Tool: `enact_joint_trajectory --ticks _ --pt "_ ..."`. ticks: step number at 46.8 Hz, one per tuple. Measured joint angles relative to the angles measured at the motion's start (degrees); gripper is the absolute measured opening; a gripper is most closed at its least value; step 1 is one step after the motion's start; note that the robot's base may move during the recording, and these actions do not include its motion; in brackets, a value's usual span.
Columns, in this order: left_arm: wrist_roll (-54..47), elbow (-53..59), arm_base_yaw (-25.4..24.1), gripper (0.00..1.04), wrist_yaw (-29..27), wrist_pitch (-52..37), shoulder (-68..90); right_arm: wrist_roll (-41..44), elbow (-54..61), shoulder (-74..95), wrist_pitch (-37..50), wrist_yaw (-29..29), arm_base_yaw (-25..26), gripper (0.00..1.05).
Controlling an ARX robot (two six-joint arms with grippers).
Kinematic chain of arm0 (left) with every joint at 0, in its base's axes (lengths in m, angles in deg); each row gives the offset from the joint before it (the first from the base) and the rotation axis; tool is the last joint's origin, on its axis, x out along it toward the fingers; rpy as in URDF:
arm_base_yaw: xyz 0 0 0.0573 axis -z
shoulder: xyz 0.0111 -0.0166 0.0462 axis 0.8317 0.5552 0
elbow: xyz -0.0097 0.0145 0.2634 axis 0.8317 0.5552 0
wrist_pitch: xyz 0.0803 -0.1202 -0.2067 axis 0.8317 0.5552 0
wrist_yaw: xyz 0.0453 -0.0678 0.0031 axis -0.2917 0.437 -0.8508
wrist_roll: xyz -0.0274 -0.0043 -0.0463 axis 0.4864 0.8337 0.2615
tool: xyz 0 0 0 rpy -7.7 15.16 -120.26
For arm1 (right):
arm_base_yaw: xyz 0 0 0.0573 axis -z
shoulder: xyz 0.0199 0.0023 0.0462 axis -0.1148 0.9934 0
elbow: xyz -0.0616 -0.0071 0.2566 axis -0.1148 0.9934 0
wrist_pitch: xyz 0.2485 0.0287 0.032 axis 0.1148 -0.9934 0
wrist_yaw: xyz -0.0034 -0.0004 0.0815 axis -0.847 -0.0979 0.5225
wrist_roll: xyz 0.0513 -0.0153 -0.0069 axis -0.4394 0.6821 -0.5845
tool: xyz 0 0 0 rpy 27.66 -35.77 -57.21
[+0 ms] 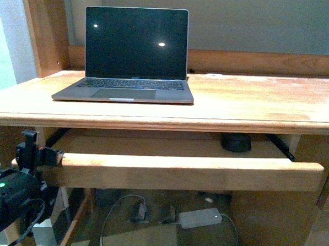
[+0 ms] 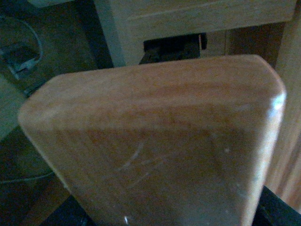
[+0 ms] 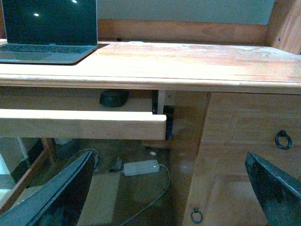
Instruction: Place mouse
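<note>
Under the surface (image 1: 253, 105), at the back right of the pulled-out tray (image 1: 189, 171), sits the mouse (image 1: 236, 142), well apart from the laptop (image 1: 132, 55) above. We see the left gripper (image 1: 47, 155) at the tray's left end, the front board filling its wrist view; whether it pinches the board we cannot tell. The right gripper (image 3: 169, 157) hangs spread and empty, facing the tray's right end. We judge drawing the tray further out is the step in hand: bring it out from beneath the surface's lip, the mouse left sitting on it. Half hidden, it shows only a dark dome, seemingly wider across than deep; its front we cannot tell.
</note>
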Motion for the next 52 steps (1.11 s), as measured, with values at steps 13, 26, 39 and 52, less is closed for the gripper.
enact_joint_trajectory --ticks 13,26,39,52 --pt "-1.07 13.38 0.37 0.6 2.16 10.38 -14.58 0.0 0.0 0.0 0.0 0.0 0.0 0.98" --pt "-28.06 10.82 3.63 0.99 3.56 37.68 -27.19 0.0 0.0 0.0 0.0 0.04 0.0 0.98" --pt "-45.77 5.46 -0.31 0.98 3.76 61.99 -37.29 0.0 0.0 0.0 -0.02 0.0 0.0 0.98" --pt "-70.14 0.07 -2.67 0.98 3.98 62.73 -52.54 0.0 0.0 0.0 -0.02 -0.02 0.0 0.98"
